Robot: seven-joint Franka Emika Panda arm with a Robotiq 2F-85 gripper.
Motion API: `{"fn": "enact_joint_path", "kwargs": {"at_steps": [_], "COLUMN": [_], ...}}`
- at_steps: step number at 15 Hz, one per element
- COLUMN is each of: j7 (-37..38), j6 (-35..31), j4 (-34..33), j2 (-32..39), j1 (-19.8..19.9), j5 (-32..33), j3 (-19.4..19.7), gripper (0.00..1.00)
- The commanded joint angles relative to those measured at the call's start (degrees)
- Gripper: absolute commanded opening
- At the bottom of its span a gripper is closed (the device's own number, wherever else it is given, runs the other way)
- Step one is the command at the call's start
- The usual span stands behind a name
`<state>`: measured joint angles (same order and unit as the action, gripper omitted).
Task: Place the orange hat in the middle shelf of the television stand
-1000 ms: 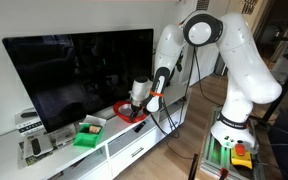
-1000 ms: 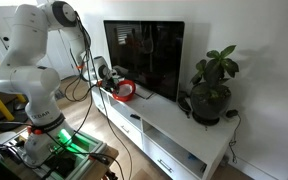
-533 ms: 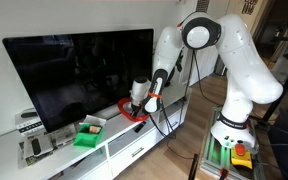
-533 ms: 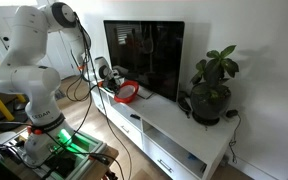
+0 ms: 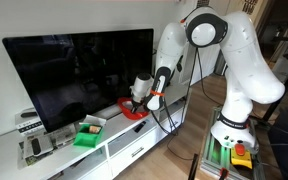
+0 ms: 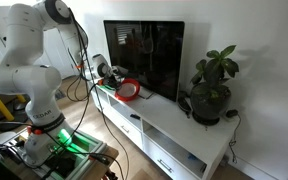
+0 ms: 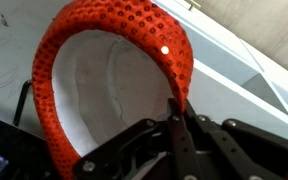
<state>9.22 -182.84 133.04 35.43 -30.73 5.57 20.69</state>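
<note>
While in fingers (image 7: 176,132), orange hat (image 7: 114,40) steeper

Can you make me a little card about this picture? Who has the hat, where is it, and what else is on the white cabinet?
Hat: red-orange, white inside
Held by: pincer, shut on its rim
Where: near the middle of the stand, in front of the TV
Tilt: tipped, its inside faces the wrist camera
Also on the stand: green box, plant
Put away yet: no, it is in the pincer
</note>
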Motion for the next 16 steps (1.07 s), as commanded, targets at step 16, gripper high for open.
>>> {"fn": "enact_joint_path", "kwargs": {"at_steps": [16], "j7": [-34.22], "j6": [10.72], "j4": [20.04], "j2": [-14.57], "j1": [35.43], "j5": [7.94], "j3": [-35.81], "gripper": [0.05]}}
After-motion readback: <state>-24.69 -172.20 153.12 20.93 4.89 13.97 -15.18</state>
